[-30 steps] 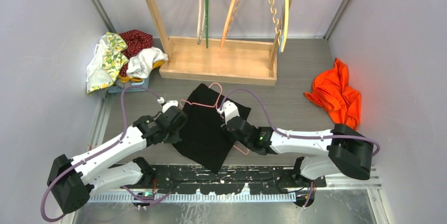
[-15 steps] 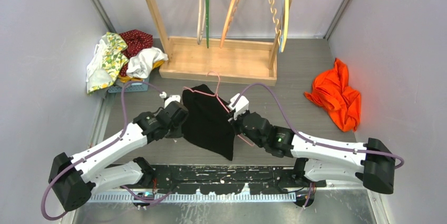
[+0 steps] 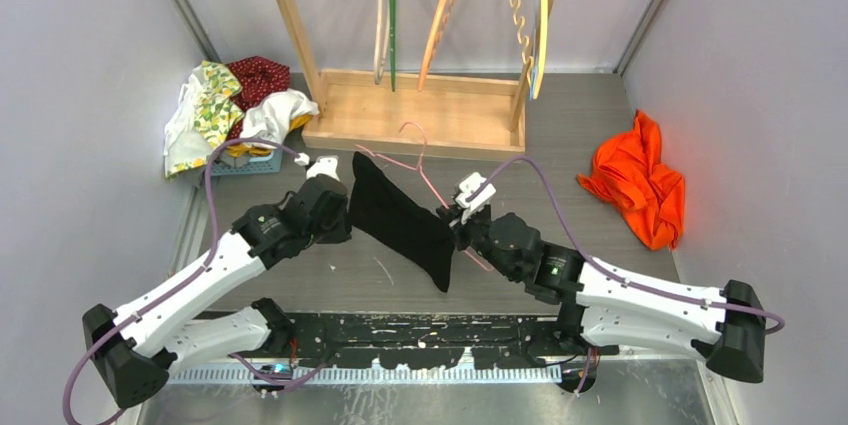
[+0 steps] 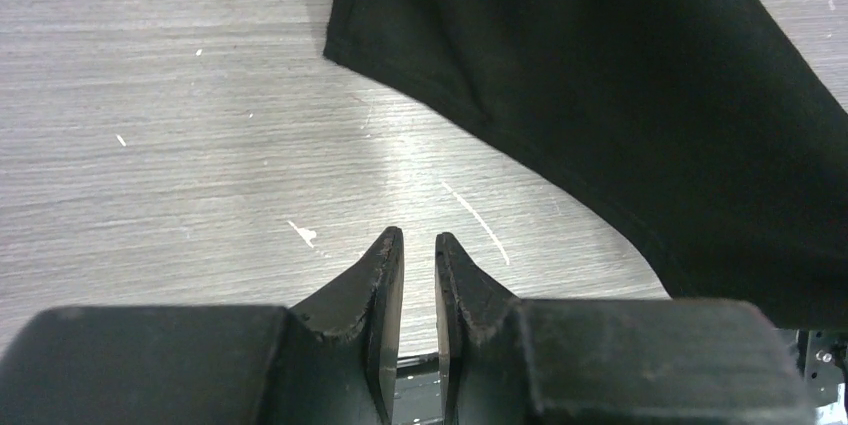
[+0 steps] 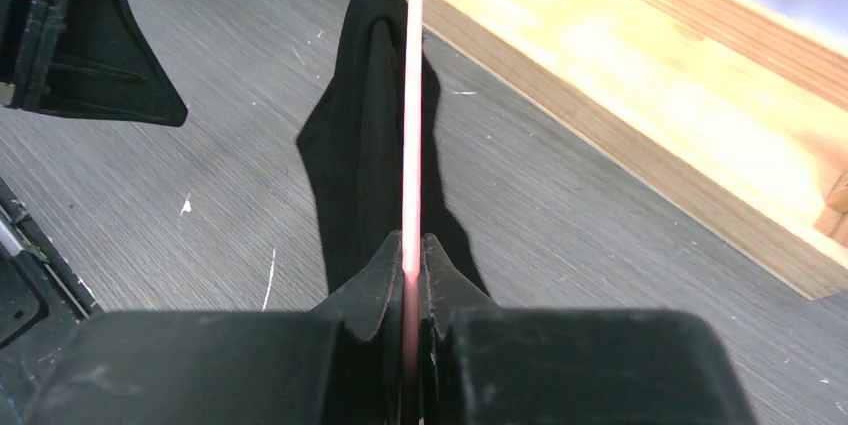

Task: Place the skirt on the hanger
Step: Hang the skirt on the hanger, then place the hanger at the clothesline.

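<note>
The black skirt [image 3: 400,220] hangs draped over a thin pink hanger [image 3: 418,153], lifted off the table in the middle of the top view. My right gripper [image 3: 460,217] is shut on the hanger's pink wire [image 5: 412,125], and the skirt [image 5: 355,145] droops just beyond its fingers. To the skirt's left, my left gripper [image 3: 338,217] touches no cloth. In the left wrist view its jaws [image 4: 412,240] stand slightly apart with only bare table between them, and the skirt's hem [image 4: 620,95] fills the upper right.
A wooden rack base [image 3: 415,120] stands behind the skirt, with several coloured hangers [image 3: 440,25] hung above it. A blue basket [image 3: 240,160] heaped with clothes sits at the back left. An orange garment [image 3: 640,185] lies at the right.
The right gripper has raised the hanger, so the skirt went from lying flat to hanging. The left gripper has let go of the skirt's edge and opened a little.
</note>
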Robot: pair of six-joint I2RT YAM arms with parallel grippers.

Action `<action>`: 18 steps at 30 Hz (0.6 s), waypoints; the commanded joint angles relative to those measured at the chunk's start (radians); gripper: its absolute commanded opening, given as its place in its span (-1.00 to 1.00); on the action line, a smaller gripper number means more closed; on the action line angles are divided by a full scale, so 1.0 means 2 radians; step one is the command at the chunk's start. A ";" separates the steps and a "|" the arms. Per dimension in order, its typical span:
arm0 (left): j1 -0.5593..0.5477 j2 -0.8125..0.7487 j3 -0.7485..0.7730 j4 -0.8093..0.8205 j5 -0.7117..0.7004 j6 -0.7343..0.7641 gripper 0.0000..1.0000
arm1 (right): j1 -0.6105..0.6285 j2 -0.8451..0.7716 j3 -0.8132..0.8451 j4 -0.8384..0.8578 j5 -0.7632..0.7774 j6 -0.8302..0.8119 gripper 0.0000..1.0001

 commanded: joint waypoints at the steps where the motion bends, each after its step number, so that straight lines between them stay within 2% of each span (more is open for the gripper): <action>1: 0.003 0.004 0.025 0.017 -0.009 0.009 -0.61 | -0.001 -0.043 0.035 0.008 0.006 -0.019 -0.98; 9: 0.003 -0.019 0.020 0.008 -0.028 0.000 -0.61 | 0.000 -0.019 0.152 -0.073 -0.006 -0.018 -0.98; 18: 0.003 -0.052 0.004 -0.001 -0.028 -0.010 -0.59 | 0.008 0.112 0.350 -0.132 0.000 -0.009 -0.98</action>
